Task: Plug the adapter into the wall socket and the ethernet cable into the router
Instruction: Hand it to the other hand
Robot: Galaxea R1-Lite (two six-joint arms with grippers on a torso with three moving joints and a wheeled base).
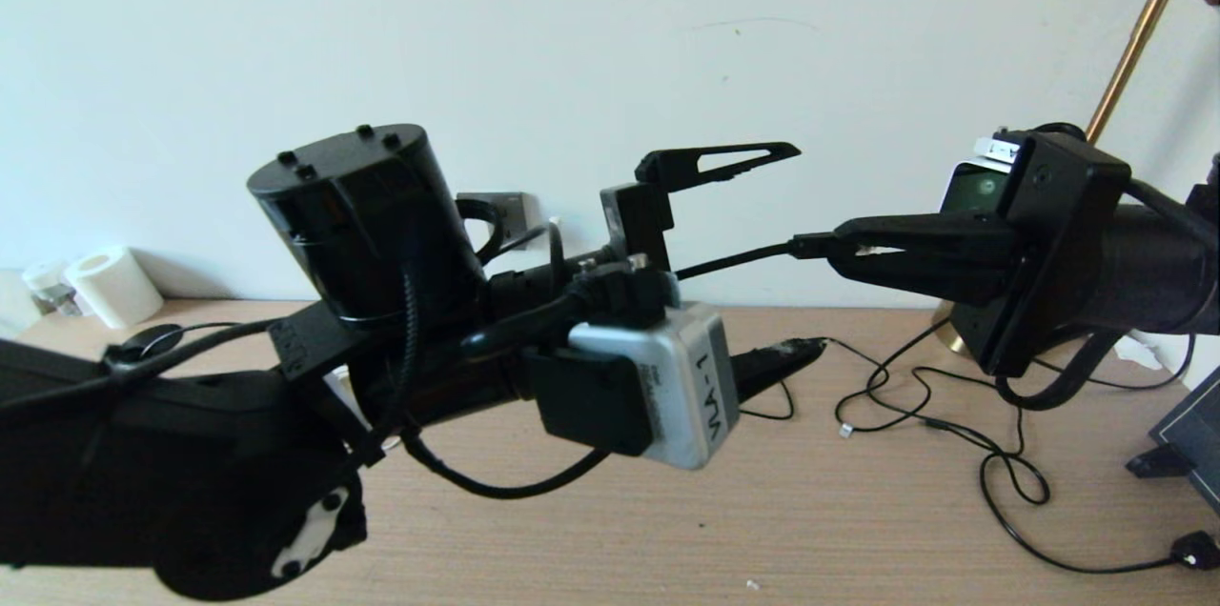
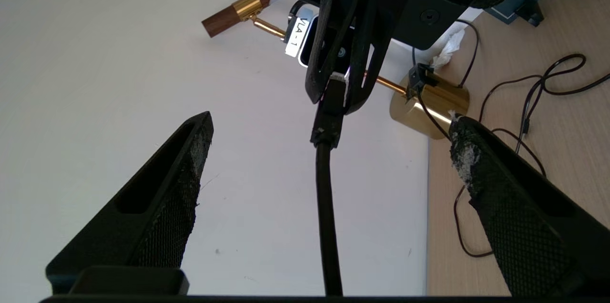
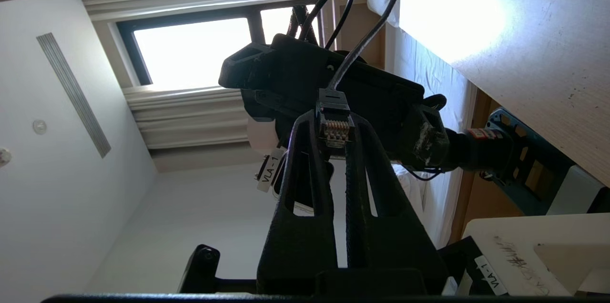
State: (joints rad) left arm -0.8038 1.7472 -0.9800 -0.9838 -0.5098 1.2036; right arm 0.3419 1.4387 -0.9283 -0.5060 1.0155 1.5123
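Observation:
The black ethernet cable (image 1: 734,258) hangs in the air above the desk. Its plug (image 3: 335,124) is pinched between the tips of my right gripper (image 1: 839,249), contacts facing the right wrist camera. From there the cable (image 2: 326,207) runs back between the wide-apart fingers of my open left gripper (image 1: 807,246), touching neither finger. The two grippers face each other tip to tip. The dark grey wall socket (image 1: 510,215) shows on the wall, half hidden behind my left arm. The adapter and the router are out of view.
A brass lamp base (image 1: 944,330) stands by the wall under my right arm. Thin black cords (image 1: 953,434) loop over the wooden desk (image 1: 762,511). A dark box (image 1: 1191,434) sits at the right edge, and a paper roll (image 1: 110,287) at the far left.

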